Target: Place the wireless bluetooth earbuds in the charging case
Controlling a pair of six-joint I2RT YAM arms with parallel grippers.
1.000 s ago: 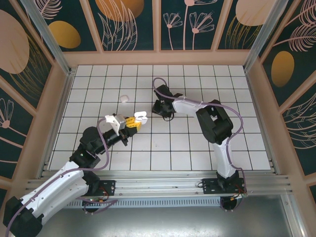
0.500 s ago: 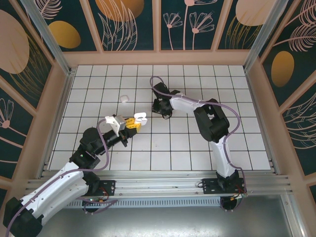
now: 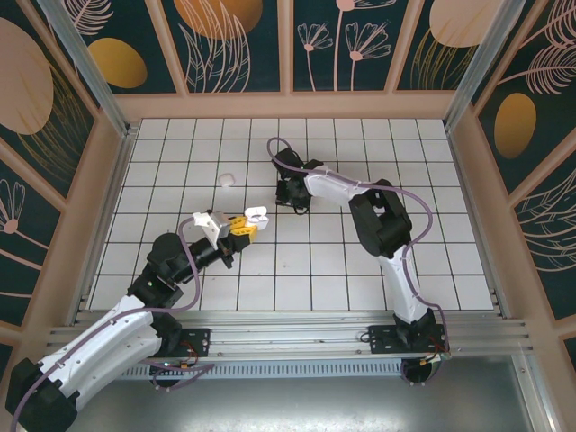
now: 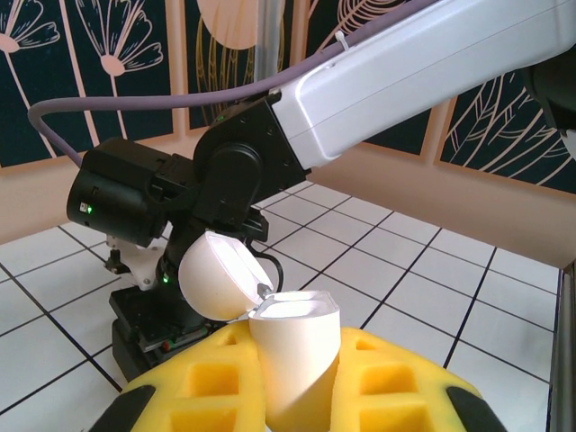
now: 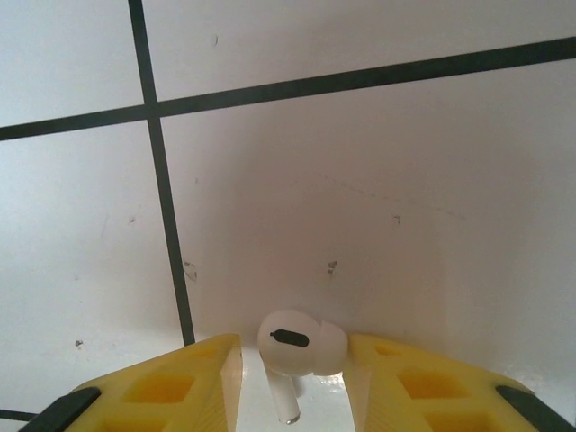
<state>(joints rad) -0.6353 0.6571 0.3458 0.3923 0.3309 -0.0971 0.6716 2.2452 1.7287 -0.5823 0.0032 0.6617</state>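
My left gripper [image 3: 241, 226] is raised well above the tiles, shut on the white charging case [image 3: 256, 215]. The case [image 4: 297, 360] stands upright between the yellow fingers [image 4: 198, 378] with its lid [image 4: 216, 283] swung open to the left. My right gripper [image 3: 290, 194] points down at the tiled floor just right of the case. A glossy white earbud [image 5: 300, 343] lies between its yellow fingers [image 5: 405, 378], stem towards the camera. It touches the right finger, and a small gap separates it from the left one.
A small white rounded thing [image 3: 227, 179] lies on the tiles just beyond the left gripper. Wooden walls [image 3: 288, 106] fence the white tiled floor [image 3: 378, 144]. The right arm's black wrist [image 4: 171, 202] hangs close behind the case.
The right arm's wrist and elbow have swung slightly left while its gripper stays over the same tile. The left gripper and case have hardly moved.
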